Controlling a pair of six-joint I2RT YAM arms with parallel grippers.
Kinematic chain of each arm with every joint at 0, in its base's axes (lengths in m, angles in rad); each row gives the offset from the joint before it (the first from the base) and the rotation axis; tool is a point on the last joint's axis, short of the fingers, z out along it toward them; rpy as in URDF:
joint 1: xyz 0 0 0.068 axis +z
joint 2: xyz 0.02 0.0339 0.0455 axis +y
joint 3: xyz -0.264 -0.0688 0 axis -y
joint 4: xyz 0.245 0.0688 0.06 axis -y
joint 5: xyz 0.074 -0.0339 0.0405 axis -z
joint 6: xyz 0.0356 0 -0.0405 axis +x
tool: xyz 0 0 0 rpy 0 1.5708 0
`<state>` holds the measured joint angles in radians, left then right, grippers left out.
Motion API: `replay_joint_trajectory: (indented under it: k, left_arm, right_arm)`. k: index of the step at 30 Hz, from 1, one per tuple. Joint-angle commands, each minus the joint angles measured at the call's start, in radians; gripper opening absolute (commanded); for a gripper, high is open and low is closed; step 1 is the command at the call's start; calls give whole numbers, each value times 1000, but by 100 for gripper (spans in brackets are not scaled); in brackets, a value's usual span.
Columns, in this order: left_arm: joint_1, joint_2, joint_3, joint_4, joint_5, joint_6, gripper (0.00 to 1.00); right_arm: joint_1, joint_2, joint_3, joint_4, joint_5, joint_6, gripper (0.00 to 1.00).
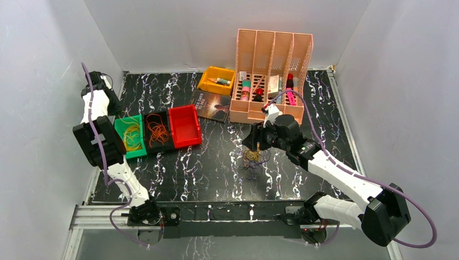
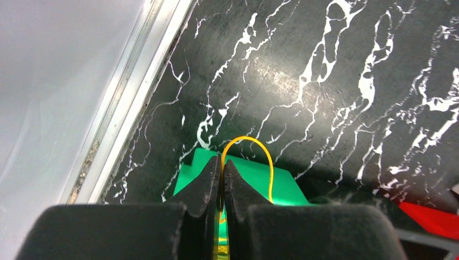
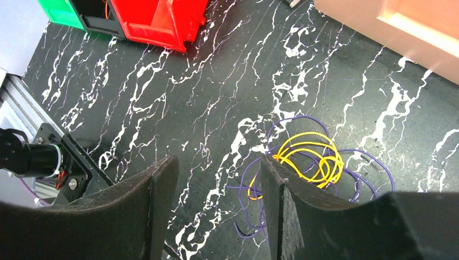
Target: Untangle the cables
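My left gripper [image 2: 222, 165] is shut on a thin yellow cable [image 2: 246, 138], which arcs out of its tips above the green bin [image 2: 249, 174]. In the top view that green bin [image 1: 120, 123] holds yellow cables [image 1: 131, 136], and the black bin beside it holds orange cables [image 1: 157, 131]. A tangle of yellow and purple cables [image 1: 253, 158] lies mid-table. My right gripper [image 1: 254, 142] hovers over it, open. In the right wrist view the tangle [image 3: 311, 160] sits just right of the gripper [image 3: 216, 162], partly behind the right finger, with some purple strands showing between the fingers.
A red bin [image 1: 184, 125] stands right of the black one. At the back are a yellow bin [image 1: 216, 80], a book [image 1: 212, 104] and a pink file organizer [image 1: 273, 54] with small items. White walls enclose the table on three sides.
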<state>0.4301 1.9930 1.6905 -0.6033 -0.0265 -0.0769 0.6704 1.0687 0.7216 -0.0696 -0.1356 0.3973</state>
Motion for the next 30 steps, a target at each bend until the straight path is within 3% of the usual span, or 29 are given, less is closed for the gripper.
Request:
replay_joint_trajectory:
  k: [1, 12, 30]
  left_arm:
    - [7, -187, -70, 14, 26, -60, 0]
    - [7, -425, -367, 46, -23, -164, 0]
    - [7, -279, -463, 38, -11, -210, 0]
  right_arm:
    - [2, 0, -8, 55, -15, 10, 66]
    - [1, 6, -17, 73, -47, 17, 66]
    - [1, -23, -27, 61, -27, 13, 66]
